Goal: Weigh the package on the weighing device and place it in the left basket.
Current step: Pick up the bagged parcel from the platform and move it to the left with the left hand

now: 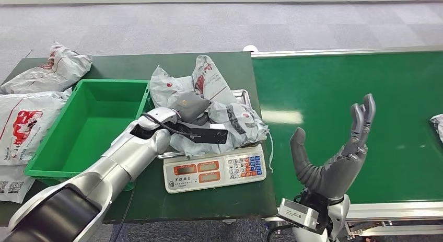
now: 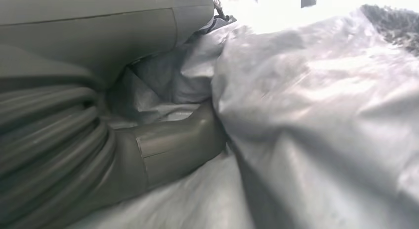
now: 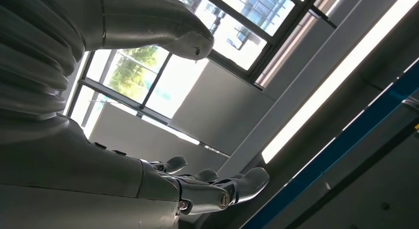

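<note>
A crumpled grey-white mailer package (image 1: 235, 119) lies on the tray of the white scale (image 1: 214, 171) in the head view. My left hand (image 1: 190, 107) lies on top of the package and grips it. In the left wrist view its thumb (image 2: 173, 145) presses into the folds of the package (image 2: 321, 115). The green basket (image 1: 112, 83) stands just left of the scale with nothing in it. My right hand (image 1: 334, 158) is raised over the conveyor's near edge, palm up, fingers (image 3: 217, 187) spread and holding nothing.
Two more mailer packages (image 1: 49, 69) (image 1: 21, 124) lie on the dark green table (image 1: 209, 200) left of the basket. The green conveyor belt (image 1: 355, 111) runs along the right, with another package (image 1: 438, 124) at its right edge.
</note>
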Robot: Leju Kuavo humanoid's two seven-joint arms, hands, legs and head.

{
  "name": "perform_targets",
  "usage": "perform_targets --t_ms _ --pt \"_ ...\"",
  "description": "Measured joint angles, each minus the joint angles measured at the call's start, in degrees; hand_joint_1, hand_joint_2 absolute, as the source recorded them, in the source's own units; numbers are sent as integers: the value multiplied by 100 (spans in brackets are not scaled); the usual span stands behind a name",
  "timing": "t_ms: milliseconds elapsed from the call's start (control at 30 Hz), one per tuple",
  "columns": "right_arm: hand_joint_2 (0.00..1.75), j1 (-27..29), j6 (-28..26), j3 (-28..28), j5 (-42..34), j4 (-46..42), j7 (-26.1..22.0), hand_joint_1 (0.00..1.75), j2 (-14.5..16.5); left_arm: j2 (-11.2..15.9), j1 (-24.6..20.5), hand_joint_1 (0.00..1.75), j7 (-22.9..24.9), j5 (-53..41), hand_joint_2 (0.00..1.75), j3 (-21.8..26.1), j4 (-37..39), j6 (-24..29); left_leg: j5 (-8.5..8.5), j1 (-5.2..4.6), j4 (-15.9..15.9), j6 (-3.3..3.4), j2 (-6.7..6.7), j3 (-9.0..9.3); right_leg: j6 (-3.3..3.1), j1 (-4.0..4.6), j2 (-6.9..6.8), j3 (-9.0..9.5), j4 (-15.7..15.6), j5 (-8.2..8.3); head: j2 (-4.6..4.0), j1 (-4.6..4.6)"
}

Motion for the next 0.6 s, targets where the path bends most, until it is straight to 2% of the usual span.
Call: perform_targets --t_ms 233,367,600 --pt "175 269 0 -119 80 -204 11 0 0 487 -63 175 296 -11 175 433 -1447 303 0 0 0 0 0 -3 0 0 1 -2 0 0 0 1" --pt "175 508 0 -203 85 -280 -157 0 4 762 -72 175 334 -45 175 736 -2132 500 0 0 -1 0 0 -4 0 0 1 -3 0 0 0 0" --pt "175 795 0 -352 187 -463 -241 0 69 1269 -155 175 492 -56 175 1262 -2830 444 1 1 -3 -1 2 -3 0 1 3 -3 0 -1 0 0"
